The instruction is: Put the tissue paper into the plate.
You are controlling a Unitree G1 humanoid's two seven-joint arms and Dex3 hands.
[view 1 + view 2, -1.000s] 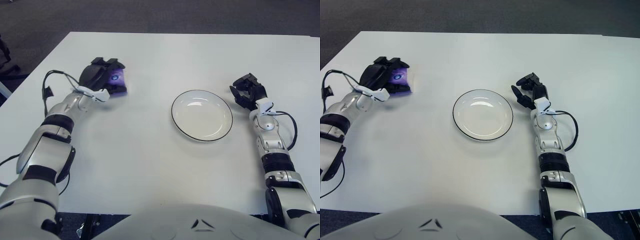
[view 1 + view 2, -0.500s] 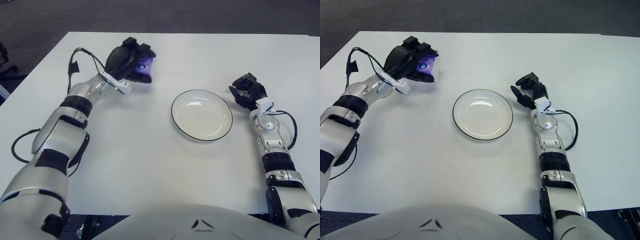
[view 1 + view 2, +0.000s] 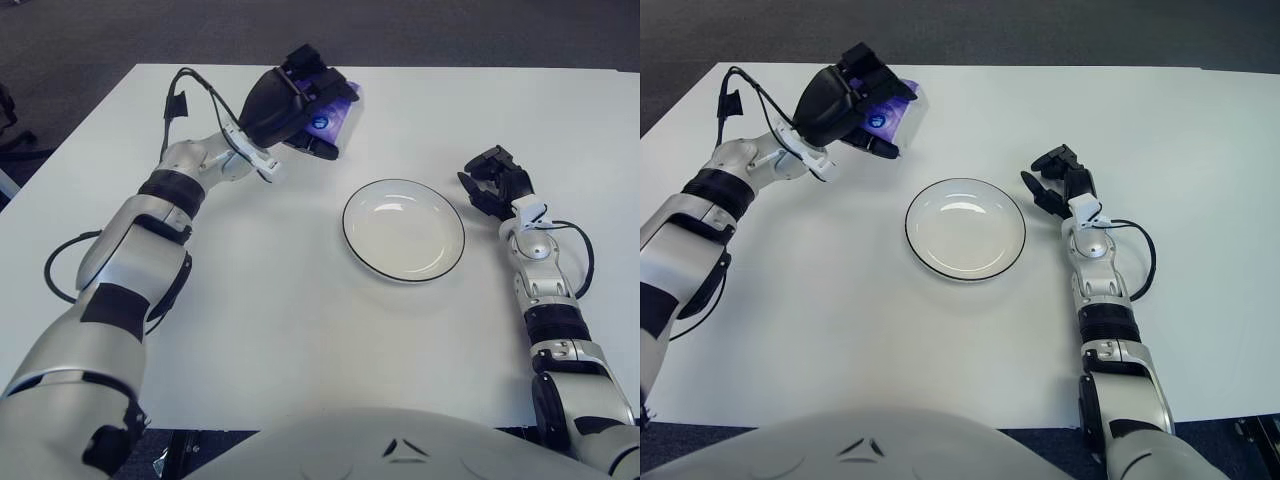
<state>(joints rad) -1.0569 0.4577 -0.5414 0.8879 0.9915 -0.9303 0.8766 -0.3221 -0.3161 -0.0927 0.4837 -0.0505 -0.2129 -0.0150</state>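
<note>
Pick-up stage judged done, transfer under way, placement outstanding. Left robot hand (image 3: 300, 105) raised above desk (image 3: 300, 330), fingers wrapped round tissue paper (image 3: 338, 108), a small purple-and-white pack showing past the fingertips on the side toward the plate. Pack clear of desk surface, carried in the air beyond and to the left of plate (image 3: 404, 230), near it but not yet over it. Plate empty, white w/ dark rim, sitting flat approx. mid-desk, nothing on or in it. Right robot hand (image 3: 496, 180) parked just beside plate's right edge, low at the desk, fingers loosely curled, nothing held. Grip quality on pack hard to confirm: most of it hidden under palm, prob. pinched between thumb and two fingers, but contact points not visible. Remaining per task: bring left robot hand right and nearer until pack sits over plate centre, lower, open fingers, withdraw. Est. progress: roughly halfway. No obstruction seen between pack and plate; right robot hand close enough to rim to warrant care on approach.
</note>
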